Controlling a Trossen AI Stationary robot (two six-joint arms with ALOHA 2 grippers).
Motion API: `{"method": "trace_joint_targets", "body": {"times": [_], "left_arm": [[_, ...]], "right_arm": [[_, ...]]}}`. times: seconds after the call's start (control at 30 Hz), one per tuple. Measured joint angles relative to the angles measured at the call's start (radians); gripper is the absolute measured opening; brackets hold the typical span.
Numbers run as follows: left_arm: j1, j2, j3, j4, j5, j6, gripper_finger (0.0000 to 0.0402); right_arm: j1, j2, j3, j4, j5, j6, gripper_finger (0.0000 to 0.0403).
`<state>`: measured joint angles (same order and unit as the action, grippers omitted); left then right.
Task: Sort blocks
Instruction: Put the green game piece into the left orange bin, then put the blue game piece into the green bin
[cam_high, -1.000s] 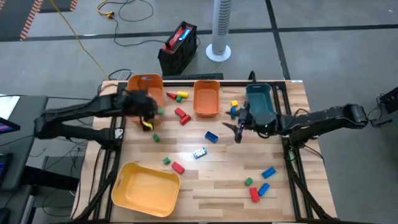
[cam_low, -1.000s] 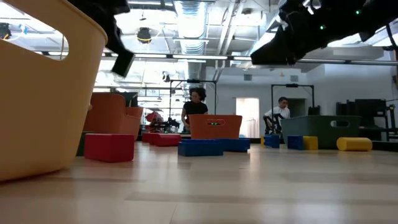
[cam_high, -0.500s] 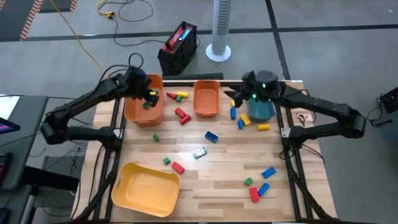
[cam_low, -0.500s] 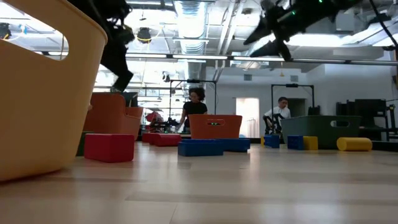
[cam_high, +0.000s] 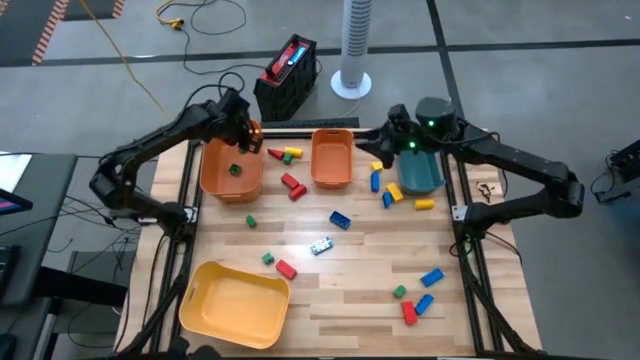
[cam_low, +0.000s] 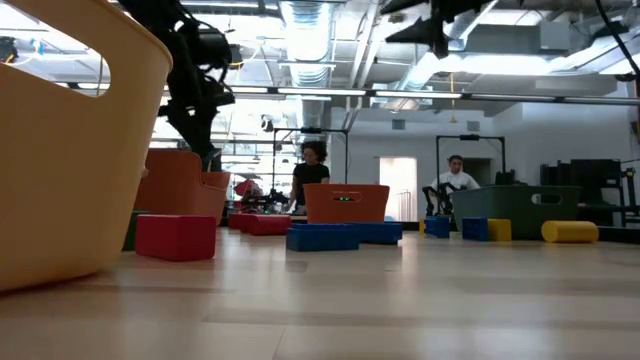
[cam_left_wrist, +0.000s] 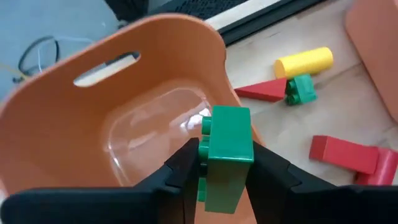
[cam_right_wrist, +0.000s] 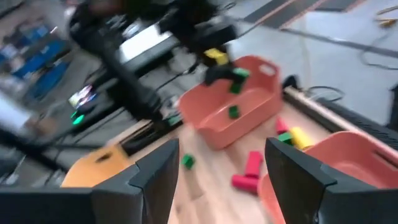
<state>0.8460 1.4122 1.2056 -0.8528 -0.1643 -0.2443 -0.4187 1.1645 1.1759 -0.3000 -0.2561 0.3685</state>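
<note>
My left gripper (cam_high: 243, 135) hangs over the far end of the left orange bin (cam_high: 225, 175), shut on a green block (cam_left_wrist: 227, 149). A second green block (cam_high: 233, 169) lies on that bin's floor. My right gripper (cam_high: 372, 152) is raised between the middle orange bin (cam_high: 332, 160) and the teal bin (cam_high: 420, 172). It is open, with nothing between its fingers (cam_right_wrist: 161, 168). Loose blocks lie on the table: red (cam_high: 292, 186), blue (cam_high: 340, 219), green (cam_high: 251, 220), and yellow with red and green (cam_high: 285, 153). My left gripper pinches the green block between its two fingers, by two opposite sides (cam_left_wrist: 245, 177). The fingers slant steeply down toward the table's far edge. The block is lifted clear over the inside of the orange bin (cam_left_wrist: 143, 137), its studs turned to one side.
A large yellow bin (cam_high: 235, 303) stands at the near left. More blocks lie beside the teal bin (cam_high: 385, 192) and at the near right (cam_high: 420, 295). A white and teal piece (cam_high: 320, 245) lies mid-table. Two people show in the room beyond (cam_low: 312, 170).
My left gripper has carried the green block from beside the left orange bin toward the table's far edge, rolling its wrist, and now hangs over that bin. My right gripper has risen further above the table near the teal bin and swung toward the far edge, staying open.
</note>
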Motion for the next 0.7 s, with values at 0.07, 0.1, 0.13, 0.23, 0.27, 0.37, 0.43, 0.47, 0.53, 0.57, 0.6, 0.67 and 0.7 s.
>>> {"method": "trace_joint_targets", "body": {"times": [0.07, 0.1, 0.13, 0.23, 0.27, 0.37, 0.43, 0.47, 0.53, 0.57, 0.6, 0.67, 0.7], "left_arm": [[0.001, 0.029, 0.003, -0.001, -0.004, -0.027, 0.0097], [0.002, 0.042, 0.003, 0.001, -0.008, -0.042, 0.0094], [0.004, 0.056, 0.003, 0.002, -0.012, -0.057, 0.0093], [0.016, 0.097, 0.003, 0.007, -0.023, -0.074, 0.0102], [0.022, 0.111, 0.003, 0.005, -0.021, -0.080, 0.0110], [0.043, 0.135, 0.003, 0.001, 0.051, -0.077, 0.0146], [0.049, 0.136, 0.003, 0.002, 0.082, -0.038, 0.0170], [0.050, 0.134, 0.003, 0.002, 0.086, -0.011, 0.0181], [0.056, 0.121, 0.003, 0.002, 0.090, 0.047, 0.0198], [0.058, 0.110, 0.004, 0.001, 0.093, 0.075, 0.0204], [0.059, 0.100, 0.012, -0.005, 0.100, 0.103, 0.0207], [0.060, 0.079, 0.029, -0.003, 0.105, 0.155, 0.0210], [0.060, 0.066, 0.038, -0.005, 0.106, 0.178, 0.0211]], "right_arm": [[0.017, 0.000, 0.008, -0.026, -0.025, -0.041, 0.0249], [0.024, 0.000, 0.009, -0.035, -0.035, -0.056, 0.0249], [0.029, 0.001, 0.009, -0.039, -0.041, -0.061, 0.0249], [0.017, 0.014, 0.009, -0.024, -0.073, -0.063, 0.0249], [0.008, 0.020, 0.009, -0.023, -0.093, -0.062, 0.0249], [-0.015, 0.051, 0.009, -0.026, -0.120, -0.062, 0.0249], [-0.026, 0.076, 0.009, -0.033, -0.125, -0.053, 0.0249], [-0.032, 0.089, 0.009, -0.026, -0.127, -0.042, 0.0249], [-0.047, 0.118, 0.009, -0.012, -0.127, -0.013, 0.0249], [-0.056, 0.130, 0.009, -0.008, -0.124, 0.007, 0.0249], [-0.064, 0.141, 0.009, -0.002, -0.114, 0.032, 0.0249], [-0.083, 0.158, 0.009, -0.002, -0.086, 0.083, 0.0249], [-0.092, 0.167, 0.009, -0.004, -0.079, 0.104, 0.0249]]}}
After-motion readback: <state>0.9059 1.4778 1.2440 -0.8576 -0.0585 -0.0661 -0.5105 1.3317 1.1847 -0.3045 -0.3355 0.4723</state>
